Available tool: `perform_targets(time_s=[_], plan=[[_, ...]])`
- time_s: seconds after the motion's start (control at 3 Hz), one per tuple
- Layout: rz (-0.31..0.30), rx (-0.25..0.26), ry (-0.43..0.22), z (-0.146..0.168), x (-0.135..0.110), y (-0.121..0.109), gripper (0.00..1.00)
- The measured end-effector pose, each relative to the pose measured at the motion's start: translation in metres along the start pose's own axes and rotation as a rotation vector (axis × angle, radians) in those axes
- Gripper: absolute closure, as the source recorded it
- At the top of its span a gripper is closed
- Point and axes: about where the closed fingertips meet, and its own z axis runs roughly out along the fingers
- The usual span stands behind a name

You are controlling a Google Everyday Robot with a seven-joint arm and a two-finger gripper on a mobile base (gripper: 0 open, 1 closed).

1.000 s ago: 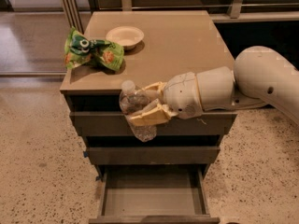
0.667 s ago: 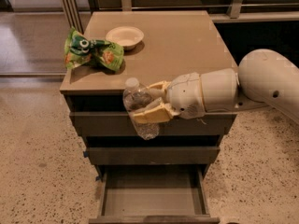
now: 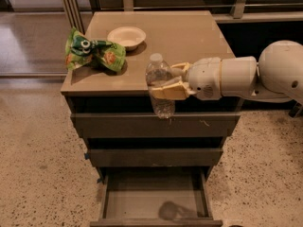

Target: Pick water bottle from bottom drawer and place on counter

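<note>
A small clear water bottle point(image 3: 160, 85) with a white cap is held upright in my gripper point(image 3: 173, 82), whose tan fingers point(image 3: 166, 91) are shut around its middle. The bottle hangs in the air in front of the counter's front edge, its cap above the level of the tan counter point(image 3: 189, 37) and its base in front of the top drawer. The bottom drawer point(image 3: 154, 197) is pulled open below and its grey floor is empty. My white arm reaches in from the right.
A green crumpled snack bag point(image 3: 92, 53) lies on the counter's left side. A white bowl point(image 3: 126, 36) stands behind it. Two shallower drawers point(image 3: 156, 141) above the bottom one stick out a little. Speckled floor surrounds the cabinet.
My gripper has lifted the bottle higher and moved it right, from in front of the upper drawers to the level of the counter's edge.
</note>
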Motion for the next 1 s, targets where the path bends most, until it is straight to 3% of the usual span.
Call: perform_targets(time_s=[0.67,1.0], plan=[[-0.053,0.094,-0.027,-0.023,-0.048,-0.071,1.00],[-0.062,0.117,-0.047,-0.024,-0.049,-0.092,1.00]])
